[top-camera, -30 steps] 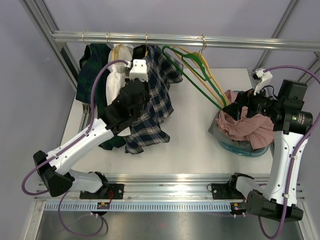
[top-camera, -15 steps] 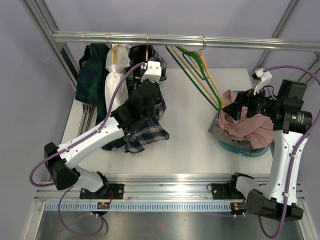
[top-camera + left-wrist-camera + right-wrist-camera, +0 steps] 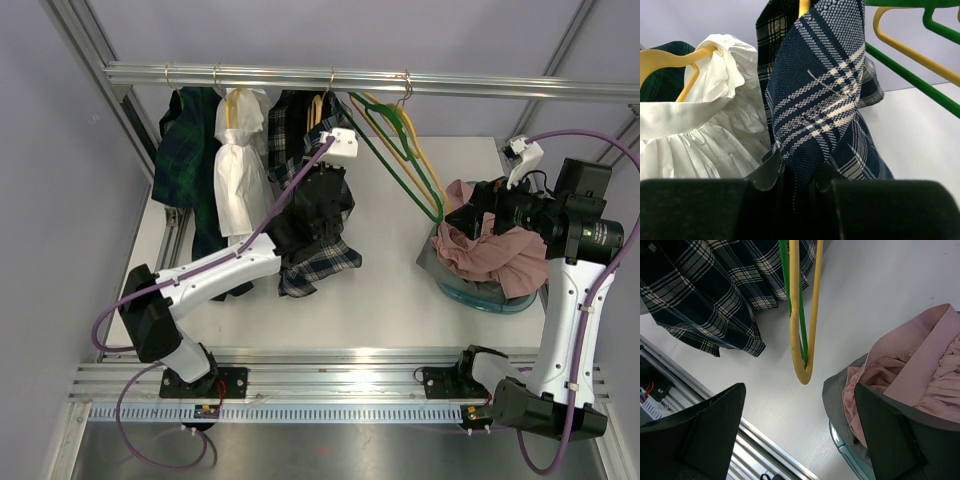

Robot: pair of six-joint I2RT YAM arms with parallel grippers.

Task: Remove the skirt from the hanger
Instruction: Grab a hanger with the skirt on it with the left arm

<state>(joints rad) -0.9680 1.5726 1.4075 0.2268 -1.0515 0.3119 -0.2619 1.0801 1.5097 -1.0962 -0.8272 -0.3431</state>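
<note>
The navy plaid skirt (image 3: pixel 312 215) hangs from a yellow hanger (image 3: pixel 318 105) on the metal rail (image 3: pixel 350 78) at the far side of the table (image 3: pixel 400 270), roughly at the rail's middle. Its lower hem drapes down onto the white tabletop. The left gripper (image 3: pixel 799 175) is clamped nearly closed on a fold of the plaid cloth, which runs up from between the fingers toward the hanger's neck in the left wrist view. Just left of the skirt hangs a white garment (image 3: pixel 240 165) on another yellow hanger (image 3: pixel 677 62), and farther left a dark green plaid garment (image 3: pixel 185 140). To the right of the skirt, a bare green hanger (image 3: pixel 390 150) and a bare yellow one (image 3: pixel 420 160) slant down from the rail. Near the right edge of the table sits a bin (image 3: pixel 485 292) heaped with pink cloth (image 3: pixel 495 250). The right gripper (image 3: pixel 800 435) hovers above that bin with its jaws spread wide, holding nothing.
</note>
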